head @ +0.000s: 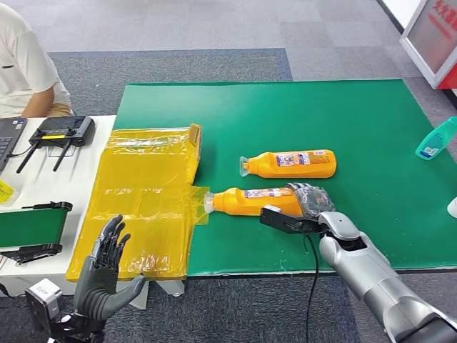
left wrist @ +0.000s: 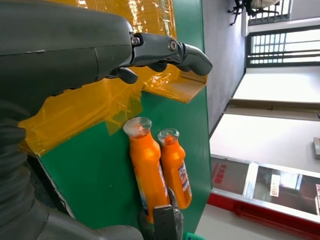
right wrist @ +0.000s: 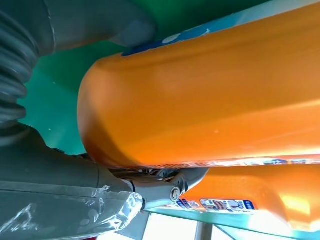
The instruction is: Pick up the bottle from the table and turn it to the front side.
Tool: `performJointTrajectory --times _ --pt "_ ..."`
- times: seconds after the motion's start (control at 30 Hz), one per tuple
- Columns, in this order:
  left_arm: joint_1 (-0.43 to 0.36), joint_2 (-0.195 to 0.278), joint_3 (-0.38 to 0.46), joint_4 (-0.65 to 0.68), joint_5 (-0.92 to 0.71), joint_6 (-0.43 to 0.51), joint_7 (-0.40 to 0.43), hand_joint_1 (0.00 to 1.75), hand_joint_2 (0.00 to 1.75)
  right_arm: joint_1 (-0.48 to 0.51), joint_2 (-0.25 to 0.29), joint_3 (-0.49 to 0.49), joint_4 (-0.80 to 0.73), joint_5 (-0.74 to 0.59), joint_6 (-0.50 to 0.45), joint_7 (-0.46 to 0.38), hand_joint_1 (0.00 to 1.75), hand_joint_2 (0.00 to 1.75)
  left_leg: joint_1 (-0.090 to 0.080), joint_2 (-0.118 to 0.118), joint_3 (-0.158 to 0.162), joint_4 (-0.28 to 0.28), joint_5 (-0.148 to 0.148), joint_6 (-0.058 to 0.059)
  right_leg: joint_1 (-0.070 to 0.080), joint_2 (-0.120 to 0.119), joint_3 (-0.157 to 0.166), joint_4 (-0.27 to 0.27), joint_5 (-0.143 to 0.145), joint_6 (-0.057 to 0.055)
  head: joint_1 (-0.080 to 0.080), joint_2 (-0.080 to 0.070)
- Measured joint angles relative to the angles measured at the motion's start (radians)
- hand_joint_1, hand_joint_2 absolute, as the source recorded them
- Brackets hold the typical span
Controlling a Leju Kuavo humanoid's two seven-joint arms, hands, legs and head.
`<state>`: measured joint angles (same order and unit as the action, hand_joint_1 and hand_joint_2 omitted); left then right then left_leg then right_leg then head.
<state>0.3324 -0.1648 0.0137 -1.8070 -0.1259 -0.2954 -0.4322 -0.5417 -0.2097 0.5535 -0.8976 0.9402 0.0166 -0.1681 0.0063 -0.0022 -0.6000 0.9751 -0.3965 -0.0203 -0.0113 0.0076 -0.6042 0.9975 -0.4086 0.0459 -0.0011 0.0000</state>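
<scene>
The near orange bottle [head: 253, 201] lies at frame centre on the green tabletop [head: 377, 143], long axis left-right, cap leftward; the right hand [head: 308, 204] wraps its fingers round the base, while the left hand [head: 105, 268] hangs spread, empty, lower left

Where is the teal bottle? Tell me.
In the head view, the teal bottle lies at the green mat's far right edge, well apart from both orange bottles.
</scene>
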Motion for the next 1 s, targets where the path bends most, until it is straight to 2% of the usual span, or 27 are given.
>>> performJointTrajectory --times 0.4,0.6,0.83,1.0 --pt "-0.001 0.0 0.0 0.0 0.0 0.002 0.0 0.0 1.75 0.011 0.009 -0.021 -0.002 0.005 -0.024 -0.012 1.75 1.75 0.0 0.0 0.0 0.0 0.0 0.0 0.0 0.0 0.0 0.0 0.0 0.0 0.0 0.0" --pt "-0.001 -0.005 0.001 0.0 -0.006 0.0 0.0 0.0 1.75 0.083 0.034 -0.063 -0.075 -0.005 -0.06 -0.034 1.75 1.75 0.0 0.0 0.0 0.0 0.0 0.0 0.0 0.0 0.0 0.0 0.0 0.0 0.0 0.0" --pt "0.005 -0.023 0.001 -0.008 -0.016 -0.01 0.022 0.0 1.75 0.238 0.101 -0.141 -0.285 -0.07 -0.094 -0.102 1.75 1.75 0.0 -0.001 -0.002 0.0 -0.001 0.0 0.0 -0.001 -0.002 0.0 -0.001 0.0 0.0 0.0" --pt "0.004 -0.038 -0.014 -0.03 -0.025 -0.009 0.038 0.0 1.75 0.342 0.163 -0.196 -0.475 -0.191 -0.076 -0.167 1.75 1.75 0.0 -0.001 -0.003 0.0 -0.001 0.0 0.0 -0.001 -0.002 0.0 -0.002 0.0 0.0 0.0"
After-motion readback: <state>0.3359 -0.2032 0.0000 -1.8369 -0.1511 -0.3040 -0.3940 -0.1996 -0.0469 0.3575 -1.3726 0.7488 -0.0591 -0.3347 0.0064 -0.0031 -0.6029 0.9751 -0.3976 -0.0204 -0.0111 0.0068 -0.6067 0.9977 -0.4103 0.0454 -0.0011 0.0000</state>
